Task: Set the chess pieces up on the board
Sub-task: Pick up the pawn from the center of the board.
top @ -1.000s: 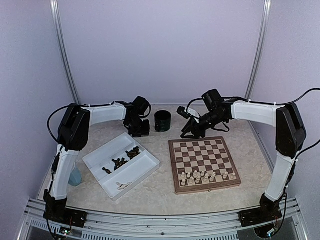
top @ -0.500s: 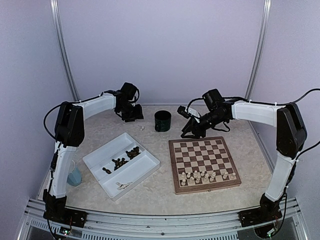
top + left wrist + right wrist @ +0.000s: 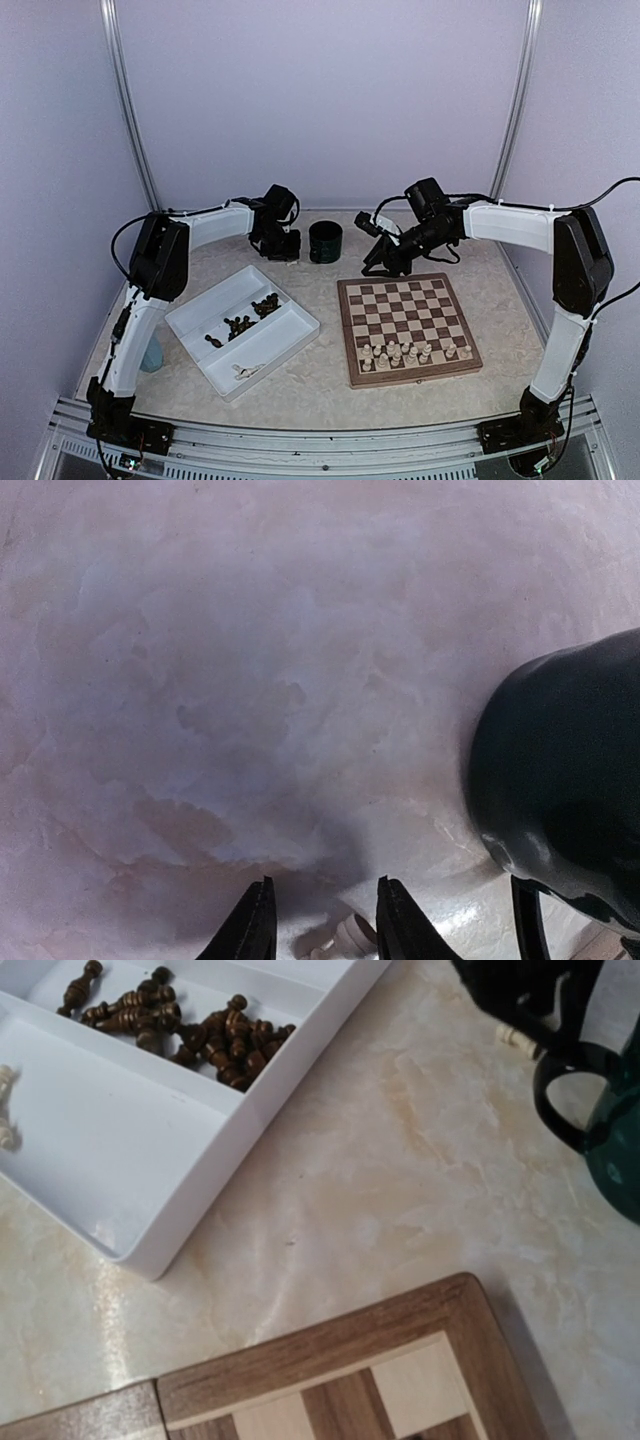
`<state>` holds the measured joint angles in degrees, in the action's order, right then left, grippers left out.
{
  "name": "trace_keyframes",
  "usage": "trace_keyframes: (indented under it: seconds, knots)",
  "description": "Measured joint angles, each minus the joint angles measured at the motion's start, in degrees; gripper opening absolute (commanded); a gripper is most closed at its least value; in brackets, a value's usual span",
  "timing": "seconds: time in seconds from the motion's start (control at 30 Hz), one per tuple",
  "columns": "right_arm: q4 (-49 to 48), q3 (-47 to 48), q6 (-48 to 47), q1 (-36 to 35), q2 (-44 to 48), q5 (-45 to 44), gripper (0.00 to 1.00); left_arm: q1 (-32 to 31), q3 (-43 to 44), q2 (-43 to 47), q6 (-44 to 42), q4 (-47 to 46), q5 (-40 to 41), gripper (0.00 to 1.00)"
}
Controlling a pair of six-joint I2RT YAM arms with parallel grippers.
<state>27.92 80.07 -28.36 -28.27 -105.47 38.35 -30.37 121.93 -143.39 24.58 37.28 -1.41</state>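
A robot lab cell: blank panel walls (image 3: 320, 100), metal frame posts (image 3: 128, 110), two bolted-down arms (image 3: 500, 222).

board (image 3: 408, 325): was checked dark brown and tan
board pieces (image 3: 400, 352): were cream
tray pieces (image 3: 265, 303): were dark brown
tray (image 3: 283, 336): was white
cup (image 3: 325, 242): was dark green

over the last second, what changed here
The left hand swung back and to the left, away from the mug, then returned beside it. It is now over a cream piece lying on the table; whether it grips it is unclear. The right hand, board and tray stayed put.
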Motion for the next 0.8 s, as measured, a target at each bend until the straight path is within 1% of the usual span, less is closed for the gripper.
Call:
trace_keyframes:
  seconds: [0.07, 0.13, 0.43, 0.63, 0.8]
  knots:
    - [-0.02, 0.00, 0.00, 0.00, 0.00, 0.00, 0.39, -0.57, 0.57, -0.42, -0.63, -0.07, 0.83, 0.39]
    - [0.00, 0.00, 0.00, 0.00, 0.00, 0.00, 0.39, -1.09, 0.87, -0.63, -1.29, 0.02, 1.49, 0.41]
    - [0.00, 0.00, 0.22, 0.00, -0.02, 0.02, 0.39, -2.25, -0.07, -0.42, -3.48, -0.70, 3.04, 0.41]
    - [0.00, 0.00, 0.57, 0.00, -0.04, 0.09, 0.39, -2.69, -6.27, 2.99, -3.93, -3.19, 3.19, 0.41]
    - [0.02, 0.00, 0.85, 0.00, -0.28, 0.48, 0.39, -2.99, -7.45, 3.74, -4.52, -3.19, 3.50, 0.40]
